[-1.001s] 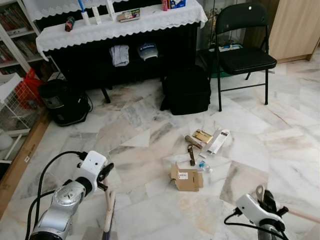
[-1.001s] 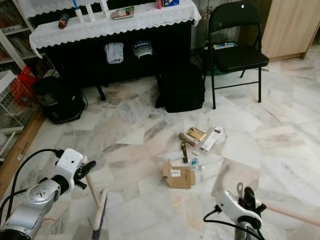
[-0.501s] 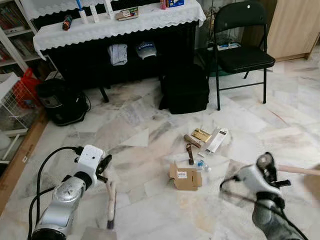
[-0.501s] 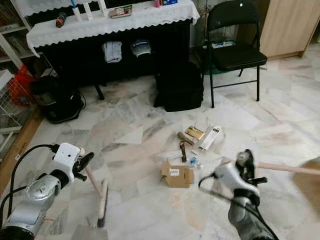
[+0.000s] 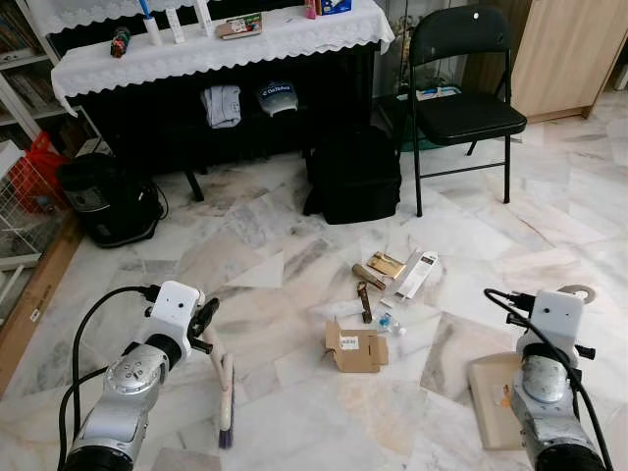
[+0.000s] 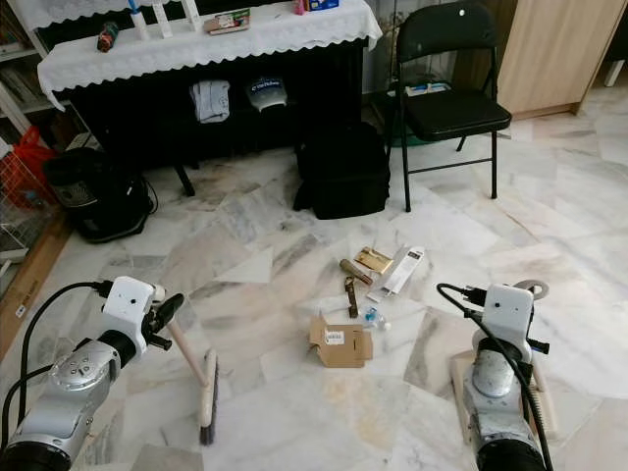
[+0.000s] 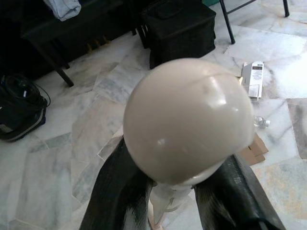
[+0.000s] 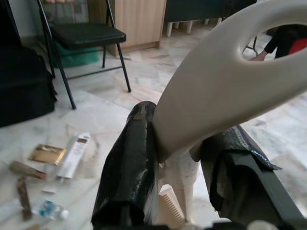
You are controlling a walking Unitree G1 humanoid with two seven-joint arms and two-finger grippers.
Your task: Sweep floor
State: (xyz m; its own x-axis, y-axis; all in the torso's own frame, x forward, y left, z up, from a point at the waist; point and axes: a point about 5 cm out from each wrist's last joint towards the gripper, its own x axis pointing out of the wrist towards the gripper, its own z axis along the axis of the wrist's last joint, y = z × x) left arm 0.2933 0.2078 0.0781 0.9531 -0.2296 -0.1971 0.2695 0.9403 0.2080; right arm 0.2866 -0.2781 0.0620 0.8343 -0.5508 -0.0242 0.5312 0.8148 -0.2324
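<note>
1. Left gripper is clenched on the broom handle; bristle head is set on the marble floor at near left
2. Right gripper is clamped on the dustpan handle; pan is laid flat at near right
3. Cardboard box, bottle and wrappers are scattered between, farther out
4. Black bag and folding chair are seen beyond

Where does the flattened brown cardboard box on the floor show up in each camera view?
Left eye view: flattened brown cardboard box, lower centre.
Right eye view: lower centre.
Left wrist view: right edge, partly hidden.
Right wrist view: cannot tell.
Shared landmark: long white carton.
</note>
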